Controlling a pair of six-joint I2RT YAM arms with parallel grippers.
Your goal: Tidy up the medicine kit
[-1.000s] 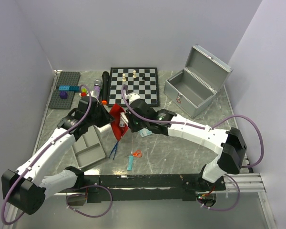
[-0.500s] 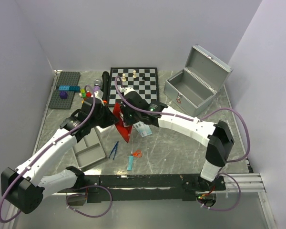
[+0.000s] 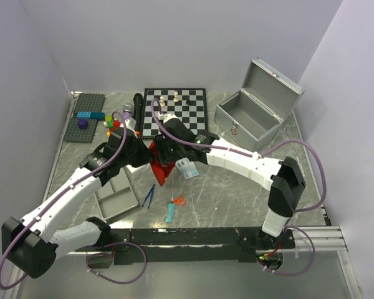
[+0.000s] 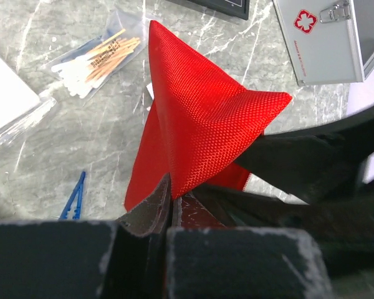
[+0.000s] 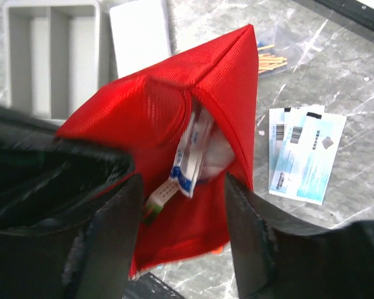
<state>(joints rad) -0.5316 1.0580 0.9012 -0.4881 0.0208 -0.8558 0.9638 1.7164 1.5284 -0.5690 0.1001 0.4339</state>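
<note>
White shells and black joints run to the black left hand (image 4: 169,205) and right hand (image 5: 181,187) (purple cables (image 3: 299,142) loop alongside).

Grey marble table (image 3: 227,200), plain lavender walls (image 3: 174,43)

The pouch (image 4: 199,124) is coarse red woven cloth, matt and grainy. The medicine kit (image 3: 246,132) is silver-grey metal with a dull sheen. The counter (image 4: 62,149) looks like smooth grey marbled stone; the tray (image 5: 98,50) is matt grey plastic
</note>
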